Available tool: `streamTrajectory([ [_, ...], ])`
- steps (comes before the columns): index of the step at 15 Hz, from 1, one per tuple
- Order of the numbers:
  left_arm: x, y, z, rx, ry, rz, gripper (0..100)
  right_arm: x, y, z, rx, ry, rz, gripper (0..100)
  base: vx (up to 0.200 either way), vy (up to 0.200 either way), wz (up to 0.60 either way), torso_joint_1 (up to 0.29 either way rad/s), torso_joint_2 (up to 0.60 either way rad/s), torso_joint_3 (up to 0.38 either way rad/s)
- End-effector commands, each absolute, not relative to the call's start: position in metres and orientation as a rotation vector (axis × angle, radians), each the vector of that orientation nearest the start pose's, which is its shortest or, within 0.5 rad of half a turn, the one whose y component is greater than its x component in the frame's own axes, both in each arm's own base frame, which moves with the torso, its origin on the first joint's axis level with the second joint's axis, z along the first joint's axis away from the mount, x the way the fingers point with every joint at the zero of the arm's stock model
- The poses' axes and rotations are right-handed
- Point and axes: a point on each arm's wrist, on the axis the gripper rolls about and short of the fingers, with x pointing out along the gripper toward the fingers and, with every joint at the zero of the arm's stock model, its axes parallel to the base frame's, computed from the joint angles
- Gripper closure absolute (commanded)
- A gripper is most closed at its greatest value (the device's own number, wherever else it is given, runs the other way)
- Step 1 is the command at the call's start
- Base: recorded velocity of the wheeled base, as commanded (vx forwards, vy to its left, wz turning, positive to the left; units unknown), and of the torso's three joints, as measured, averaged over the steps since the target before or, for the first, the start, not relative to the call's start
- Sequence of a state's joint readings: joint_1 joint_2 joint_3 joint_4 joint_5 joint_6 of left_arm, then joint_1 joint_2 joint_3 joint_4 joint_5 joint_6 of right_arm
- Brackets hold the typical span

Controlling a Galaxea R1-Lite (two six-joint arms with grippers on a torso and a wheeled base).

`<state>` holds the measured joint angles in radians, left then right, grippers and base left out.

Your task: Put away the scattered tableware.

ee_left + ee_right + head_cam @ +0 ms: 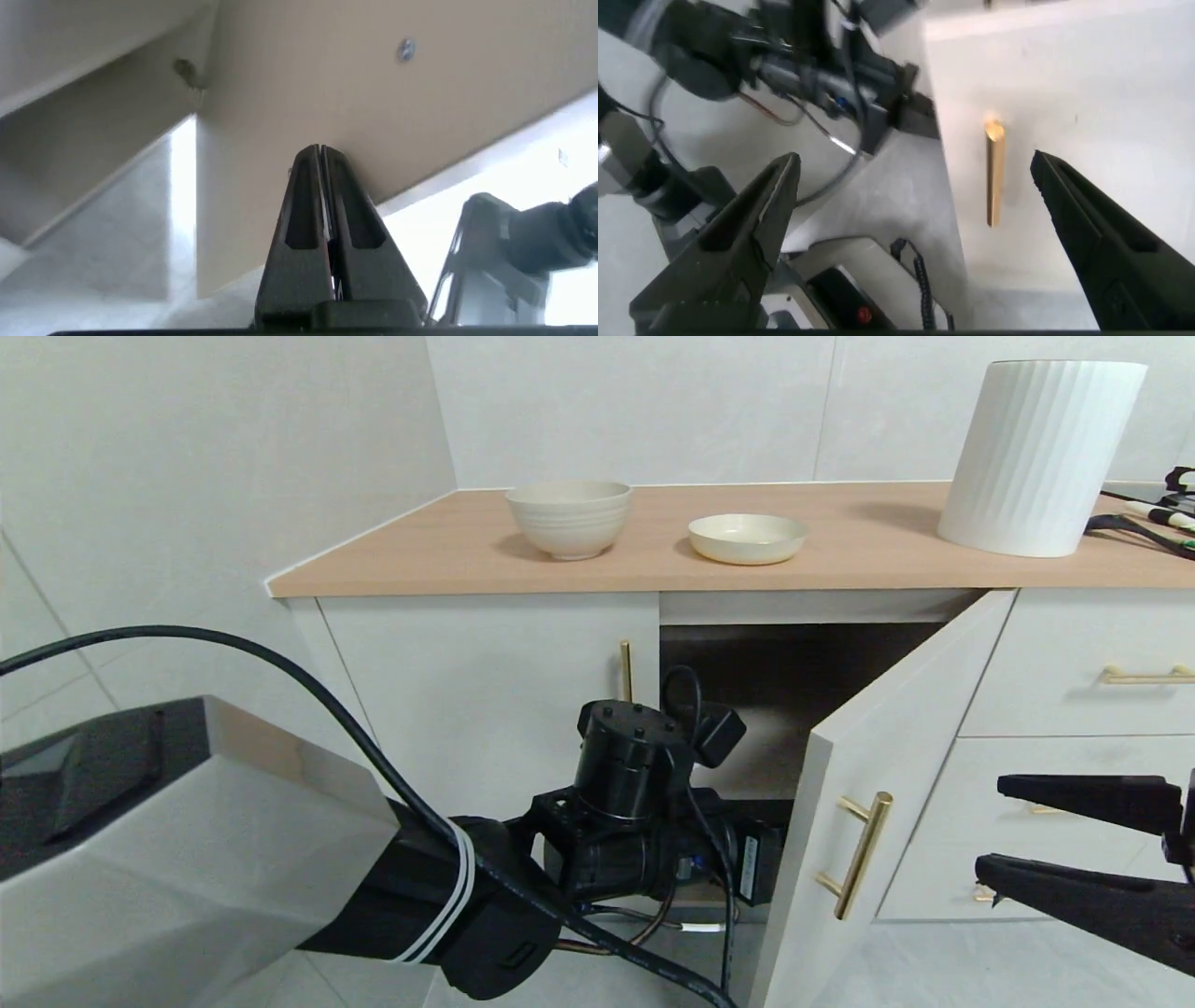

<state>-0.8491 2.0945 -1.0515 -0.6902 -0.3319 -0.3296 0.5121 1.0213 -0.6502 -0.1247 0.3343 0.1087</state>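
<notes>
Lettering: sticker (750, 870) on left arm wrist, print too small to read.
Hidden: cabinet (794, 663) interior dark; left arm's tip concealed behind open door (887, 756); utensils (1153, 518) at countertop's right end cut off.
Tableware: ribbed cream bowl (569, 518) and shallow cream dish (747, 538), upright on countertop (420, 560) (near each other, apart).
Left gripper (320, 151): clenched, nothing held.
Right gripper (990, 828): spread wide, empty, near door handle (859, 854).

The left claw (320, 151), fingers pressed together, points at a beige panel (392, 107).
</notes>
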Motion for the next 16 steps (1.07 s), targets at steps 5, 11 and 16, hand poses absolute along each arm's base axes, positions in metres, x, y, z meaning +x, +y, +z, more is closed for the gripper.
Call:
streamTrajectory([
  [5, 0.239, -0.351, 0.135, -0.162, 0.53, -1.133, 100, 0.091, 0.06, 0.262, 0.119, 0.173, 0.835, 0, 0.0, 0.0, 0.0, 0.0, 0.0, 0.0],
  [11, 0.198, -0.408, 0.151, -0.098, 0.59, -1.233, 100, 0.089, 0.057, 0.268, 0.123, 0.143, 0.813, 0, 0.0, 0.0, 0.0, 0.0, 0.0, 0.0],
  [16, 0.18, -0.423, 0.167, -0.182, 0.584, -1.161, 100, 0.097, 0.055, 0.267, 0.127, 0.157, 0.758, 0, 0.0, 0.0, 0.0, 0.0, 0.0, 0.0],
])
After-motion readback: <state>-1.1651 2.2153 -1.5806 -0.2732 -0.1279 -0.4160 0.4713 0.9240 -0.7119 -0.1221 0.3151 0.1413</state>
